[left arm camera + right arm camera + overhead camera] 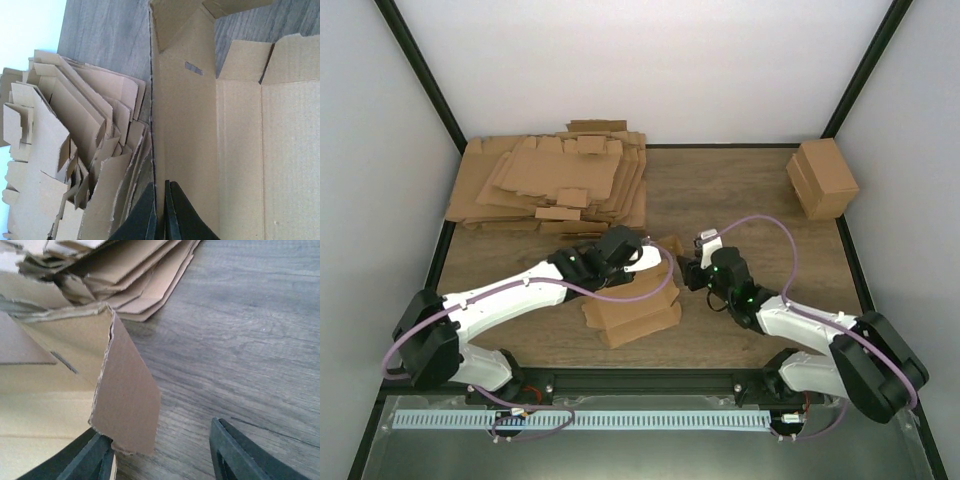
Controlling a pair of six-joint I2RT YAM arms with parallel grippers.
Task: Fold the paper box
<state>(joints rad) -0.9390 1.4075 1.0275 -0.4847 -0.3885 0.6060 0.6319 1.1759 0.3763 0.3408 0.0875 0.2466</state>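
Note:
The paper box [632, 316] is a partly folded brown cardboard piece lying on the table between the two arms. In the left wrist view its upright wall [186, 125] runs between the fingers of my left gripper [161, 189], which is shut on that wall. From above, the left gripper [648, 256] sits at the box's far edge. My right gripper [686, 264] is just to the right of it. In the right wrist view the right gripper [159, 436] is open, and an end flap of the box [127, 397] hangs against its left finger [95, 452], well apart from the right finger.
A thick pile of flat cardboard sheets [555, 180] lies at the back left, close behind the box [60, 150] [140, 275]. A blocky brown carton [823, 177] stands at the back right. Dark frame rails edge the wooden table [740, 200].

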